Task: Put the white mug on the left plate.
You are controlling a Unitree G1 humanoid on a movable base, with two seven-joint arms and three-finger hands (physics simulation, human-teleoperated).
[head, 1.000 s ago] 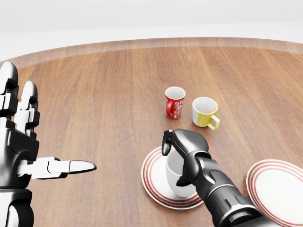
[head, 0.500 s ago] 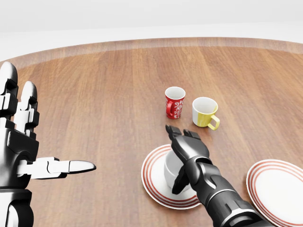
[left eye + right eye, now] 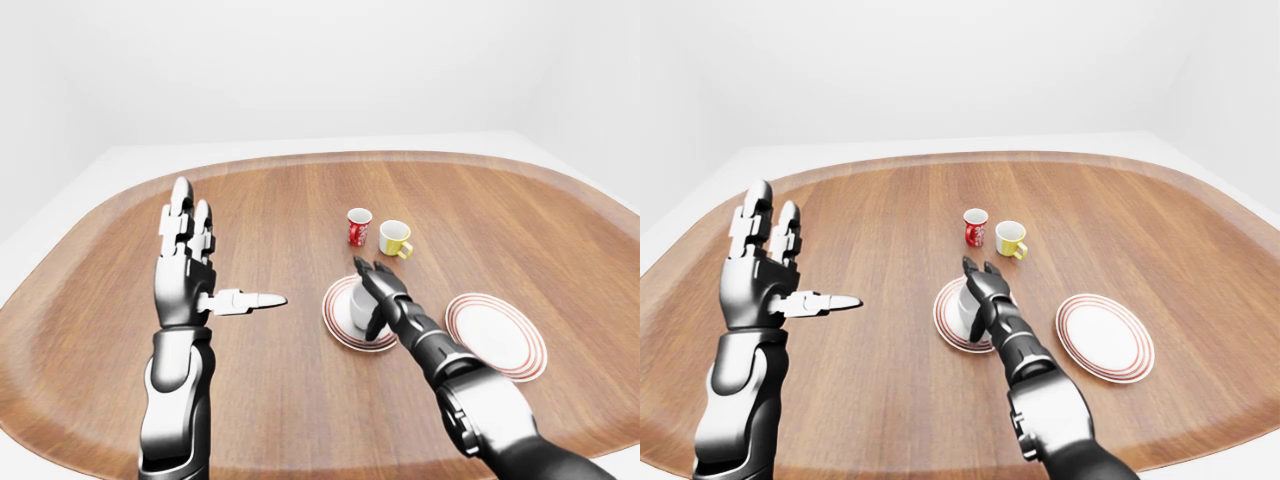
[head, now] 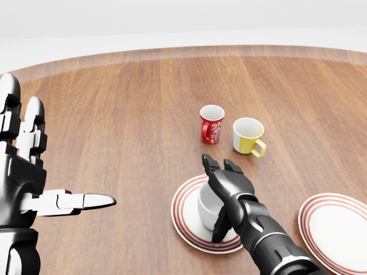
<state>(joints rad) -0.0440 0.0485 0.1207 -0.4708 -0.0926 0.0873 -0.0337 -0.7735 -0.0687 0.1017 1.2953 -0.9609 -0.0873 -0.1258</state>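
Note:
The white mug [image 4: 209, 205] stands upright on the left plate [image 4: 183, 217], a white plate with red rings, in the lower middle of the head view. My right hand [image 4: 221, 189] is open, its fingers spread over and beside the mug's right side, not closed round it. My left hand [image 4: 34, 177] is open and raised at the far left of the head view, fingers up and thumb pointing right, far from the mug.
A red patterned mug [image 4: 211, 124] and a yellow mug [image 4: 248, 136] stand above the left plate. A second red-ringed plate [image 4: 335, 226] lies at the lower right. The round wooden table [image 3: 260, 210] has a raised rim.
My right hand has opened: its fingers were closed round the white mug a second ago and now stand spread beside it. The mug rests on the left plate. The left hand has not moved.

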